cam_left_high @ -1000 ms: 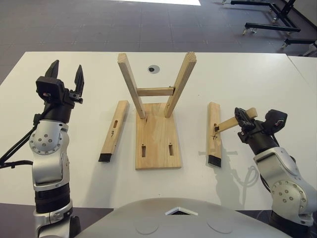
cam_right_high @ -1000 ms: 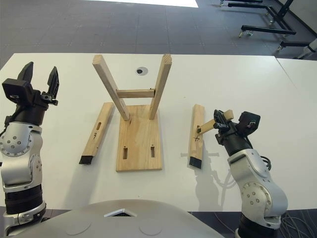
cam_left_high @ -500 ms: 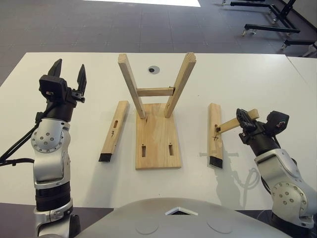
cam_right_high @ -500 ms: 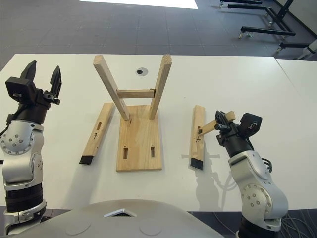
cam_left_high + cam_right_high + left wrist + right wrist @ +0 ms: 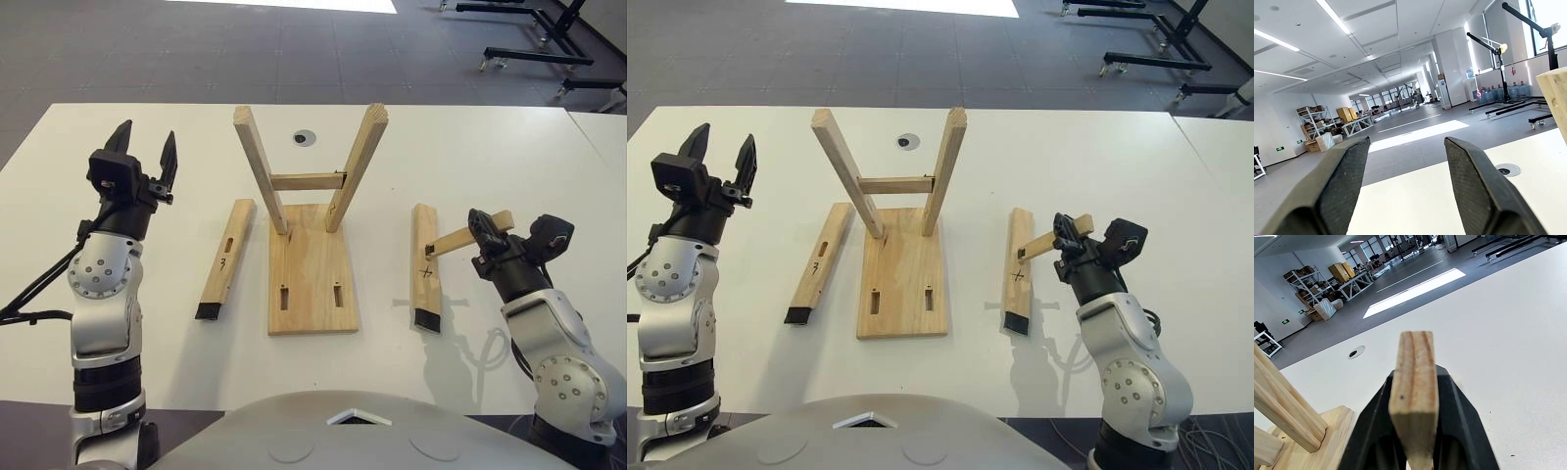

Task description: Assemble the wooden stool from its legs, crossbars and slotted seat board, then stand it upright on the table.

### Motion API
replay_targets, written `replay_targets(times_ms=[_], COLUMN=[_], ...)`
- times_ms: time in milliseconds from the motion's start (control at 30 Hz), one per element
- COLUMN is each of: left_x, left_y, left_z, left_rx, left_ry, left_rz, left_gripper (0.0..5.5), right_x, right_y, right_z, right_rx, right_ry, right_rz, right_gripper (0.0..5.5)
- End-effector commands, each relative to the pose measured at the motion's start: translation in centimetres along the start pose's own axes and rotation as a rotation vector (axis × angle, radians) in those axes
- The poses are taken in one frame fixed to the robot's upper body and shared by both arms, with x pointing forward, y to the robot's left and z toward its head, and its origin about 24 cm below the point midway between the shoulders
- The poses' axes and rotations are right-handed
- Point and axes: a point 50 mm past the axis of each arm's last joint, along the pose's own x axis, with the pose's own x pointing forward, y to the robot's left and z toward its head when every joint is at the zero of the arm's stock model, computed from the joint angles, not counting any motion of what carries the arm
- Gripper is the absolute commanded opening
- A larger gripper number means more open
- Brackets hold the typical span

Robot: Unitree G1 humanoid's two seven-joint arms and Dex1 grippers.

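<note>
gripping the crossbar [image 5: 452, 242], the right pincer [image 5: 481, 231] has its free end in the slot of the right loose leg [image 5: 423, 279]; left pincer [image 5: 144, 160] gapes apart.

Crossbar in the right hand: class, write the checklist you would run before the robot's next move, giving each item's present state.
1. Crossbar clamped in right hand: ok.
2. Its free end lined up with the slot of the right loose leg: ok.
3. Left hand open, holding nothing: ok.
4. Two joined legs standing in seat board: ok.
5. Left loose leg fitted: not ok, it lies flat beside the board.
</note>
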Motion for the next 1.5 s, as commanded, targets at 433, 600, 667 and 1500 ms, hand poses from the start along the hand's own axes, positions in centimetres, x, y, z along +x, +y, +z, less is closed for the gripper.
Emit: replay_targets(times_ms=[433,600,667,1500], left_x=[0.4,0.5,0.6,1.4], left_y=[-0.1,-0.2,-0.2,-1.1], left_z=[0.1,0.1,0.1,-0.1], left_rx=[0.023,0.025,0.024,0.016], left_ry=[-0.009,-0.01,-0.011,-0.026], left_rz=[-0.028,-0.034,-0.035,-0.075], left_gripper=[2.77,2.77,2.77,2.77], right_x=[-0.4,-0.5,-0.4,-0.1], right_y=[-0.5,-0.5,-0.5,0.0], right_z=[-0.7,-0.9,-1.0,-0.7], right_rx=[-0.013,-0.015,-0.015,-0.048], right_ry=[0.016,0.021,0.026,-0.017], right_rz=[-0.039,-0.037,-0.034,-0.023], right_gripper=[0.39,0.39,0.39,0.39])
